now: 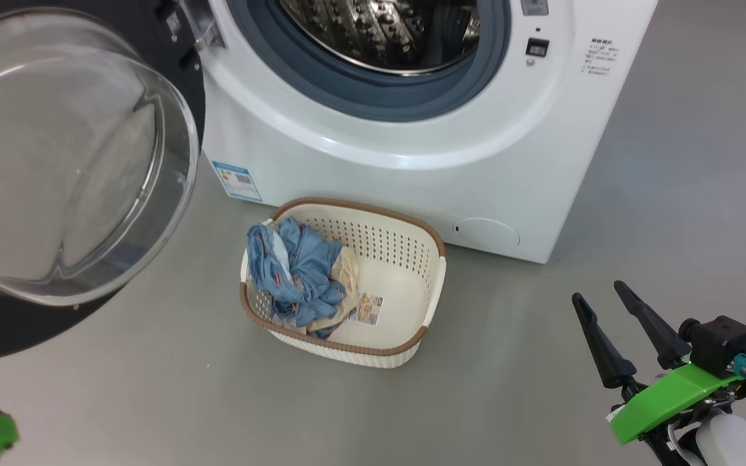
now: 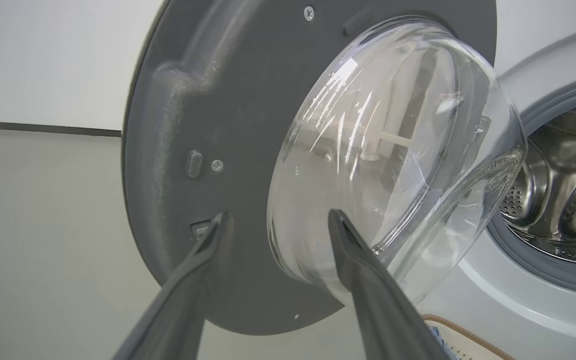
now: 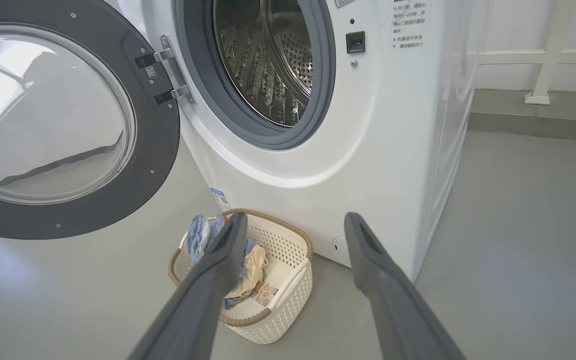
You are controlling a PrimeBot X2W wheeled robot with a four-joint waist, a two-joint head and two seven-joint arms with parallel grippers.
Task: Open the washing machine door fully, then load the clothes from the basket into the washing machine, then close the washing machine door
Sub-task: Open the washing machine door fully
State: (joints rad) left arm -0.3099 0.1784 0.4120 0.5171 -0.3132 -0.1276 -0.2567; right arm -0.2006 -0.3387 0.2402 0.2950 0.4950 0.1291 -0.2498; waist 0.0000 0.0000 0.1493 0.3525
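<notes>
**Head view.** The washing machine door (image 1: 72,162) stands swung out at upper left, its glass bowl toward the camera. The washing machine (image 1: 412,175) shows an open drum mouth at top centre. The basket (image 1: 436,243) sits on the floor at centre, just before the machine's front, with the clothes (image 1: 295,272) heaped in its left half. The right gripper (image 1: 598,291) is at lower right, jaws spread and empty, well apart from the basket.

**Left wrist view.** The left gripper (image 2: 278,215) is at bottom centre, jaws spread and holding nothing. Its tips are near the bowl's lower edge; I cannot tell whether they touch.
- Judgement: the door swing is near its end.
- Push on the dark inner rim, not the domed glass, where a tip could slide.
- Go slowly toward the hinge stop.

**Right wrist view.** The door looks wide open at upper left, and the basket is at lower centre.
- Likely next: the left arm drops onto the blue heap from above, clear of the brown rim.
</notes>
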